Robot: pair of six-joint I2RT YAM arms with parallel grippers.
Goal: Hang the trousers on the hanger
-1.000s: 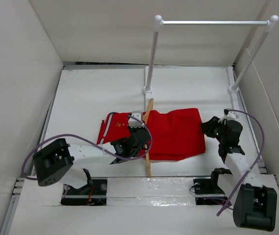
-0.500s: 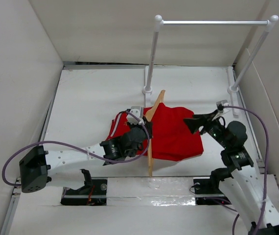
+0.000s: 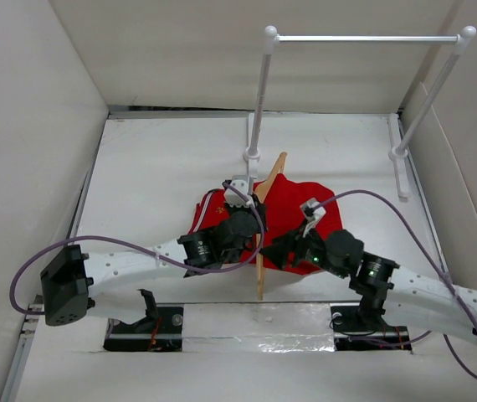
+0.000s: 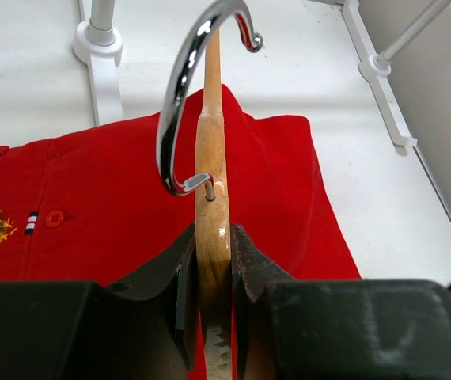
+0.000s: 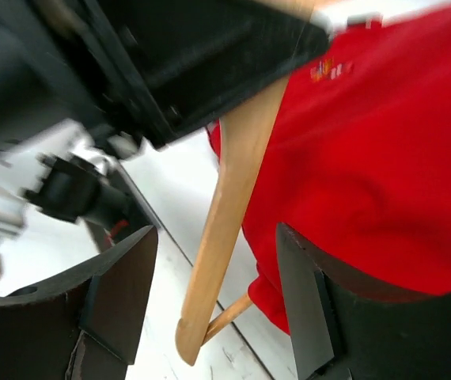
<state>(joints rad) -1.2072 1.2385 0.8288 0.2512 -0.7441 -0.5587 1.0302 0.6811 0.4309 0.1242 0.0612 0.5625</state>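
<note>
The red trousers (image 3: 293, 219) lie bunched on the white table, also in the left wrist view (image 4: 289, 182) and right wrist view (image 5: 384, 158). The tan wooden hanger (image 3: 260, 251) stands on edge across them, its metal hook (image 4: 180, 95) pointing toward the left wrist camera. My left gripper (image 3: 240, 224) is shut on the hanger's top by the hook (image 4: 212, 261). My right gripper (image 3: 279, 249) is open, its jaws either side of the hanger's near end (image 5: 225, 229) and the trousers' edge, touching neither.
A white-and-silver clothes rail (image 3: 364, 38) stands at the back on two posts with white feet (image 3: 252, 154). White walls enclose the table on three sides. The arm bases and purple cables (image 3: 121, 243) lie along the near edge.
My right arm has swung left from the trousers' right edge to the hanger's near end. My left gripper has tipped the hanger further upright, and the trousers have bunched toward it.
</note>
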